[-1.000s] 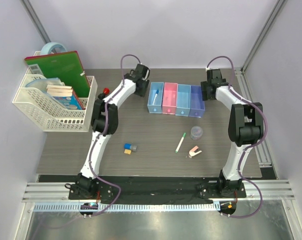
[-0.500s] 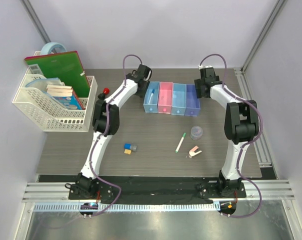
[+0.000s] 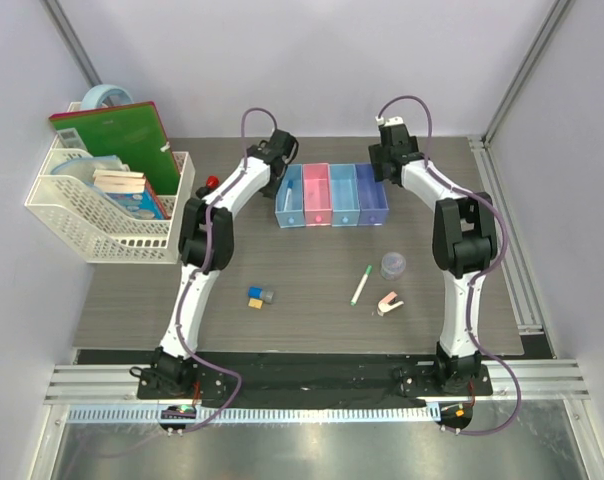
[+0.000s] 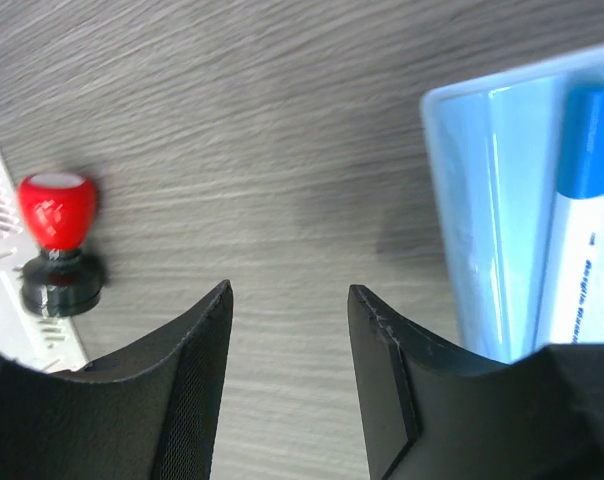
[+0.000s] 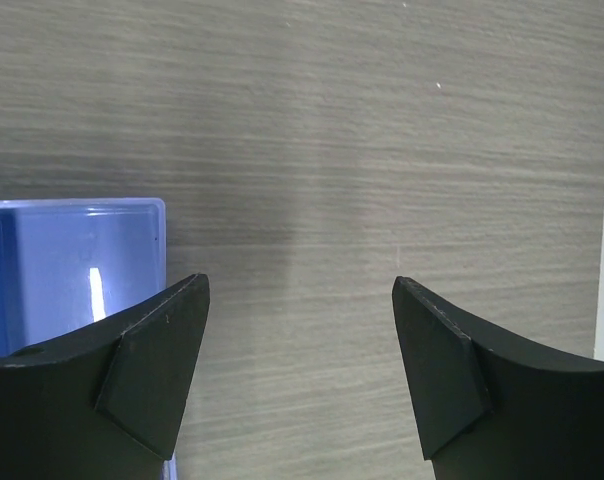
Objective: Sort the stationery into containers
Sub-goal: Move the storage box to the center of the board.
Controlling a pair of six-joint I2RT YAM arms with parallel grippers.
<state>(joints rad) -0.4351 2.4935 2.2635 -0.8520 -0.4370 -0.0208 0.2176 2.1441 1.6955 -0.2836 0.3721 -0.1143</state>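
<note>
The row of four joined bins stands at the back middle: light blue (image 3: 290, 197), pink (image 3: 316, 196), light blue (image 3: 343, 196), purple-blue (image 3: 371, 194). My left gripper (image 3: 279, 163) is open and empty at the row's left back corner. In the left wrist view it (image 4: 289, 300) hangs over bare table between the red-and-black knob (image 4: 57, 215) and the left bin (image 4: 472, 200), which holds the blue-tipped pen (image 4: 580, 220). My right gripper (image 3: 384, 165) is open and empty at the row's right back corner; in its wrist view it (image 5: 300, 285) is beside the purple-blue bin (image 5: 72, 270).
The green-capped pen (image 3: 361, 285), grey tub (image 3: 392, 265), pink-white clip (image 3: 388, 302) and yellow, blue and grey blocks (image 3: 259, 297) lie on the near table. The knob (image 3: 212, 183) stands by the white mesh basket (image 3: 92, 235), which holds a green book (image 3: 122, 140).
The row of bins has slid to the left across the table. My right gripper has moved left with its right end. My left gripper has stayed at the left end.
</note>
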